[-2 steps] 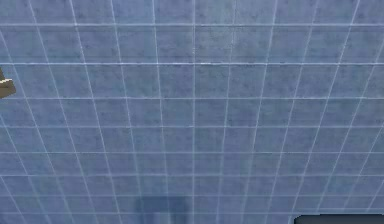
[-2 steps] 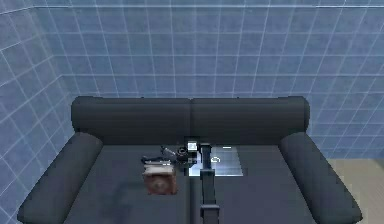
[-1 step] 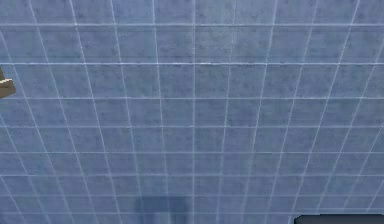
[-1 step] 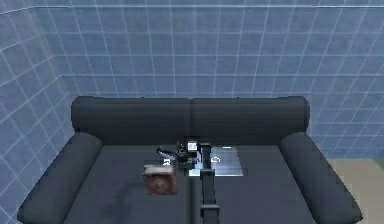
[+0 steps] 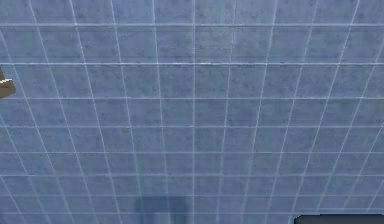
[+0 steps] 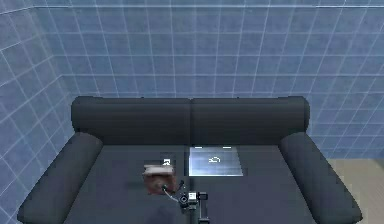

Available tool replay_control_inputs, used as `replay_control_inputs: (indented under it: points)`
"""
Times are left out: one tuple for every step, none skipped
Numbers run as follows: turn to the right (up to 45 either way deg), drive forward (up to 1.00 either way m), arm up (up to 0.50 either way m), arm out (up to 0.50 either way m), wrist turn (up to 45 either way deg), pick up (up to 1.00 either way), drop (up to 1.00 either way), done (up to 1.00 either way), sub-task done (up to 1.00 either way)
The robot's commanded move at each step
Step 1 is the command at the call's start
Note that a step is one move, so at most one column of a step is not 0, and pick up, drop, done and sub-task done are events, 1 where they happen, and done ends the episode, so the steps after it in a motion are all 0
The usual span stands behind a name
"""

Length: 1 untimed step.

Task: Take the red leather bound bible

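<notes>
Where the blue tiled wall (image 6: 200, 50) backs a dark sofa (image 6: 190, 122), a flat grey slab (image 6: 215, 161) lies on the soft seat, and at its nine o'clock, just beside it, is a small reddish-brown blob (image 6: 156, 176), plausibly the bible. The tool (image 6: 172, 190) is at the blob's five o'clock; whether it holds anything I cannot tell. A leather-bound book should be stiff, fairly weighty and smooth-faced, so gripping across its thickness near the spine seems safest.

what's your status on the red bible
Gripper at the sofa seat, cannot tell if holding anything. Reddish-brown blob at its far end, likely the bible. Flat grey slab beside it on the seat.
</notes>
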Motion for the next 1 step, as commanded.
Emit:
replay_control_inputs:
  points:
    - [0.0,0.00,0.00,0.00,0.0,1.00,0.00,0.00,0.00]
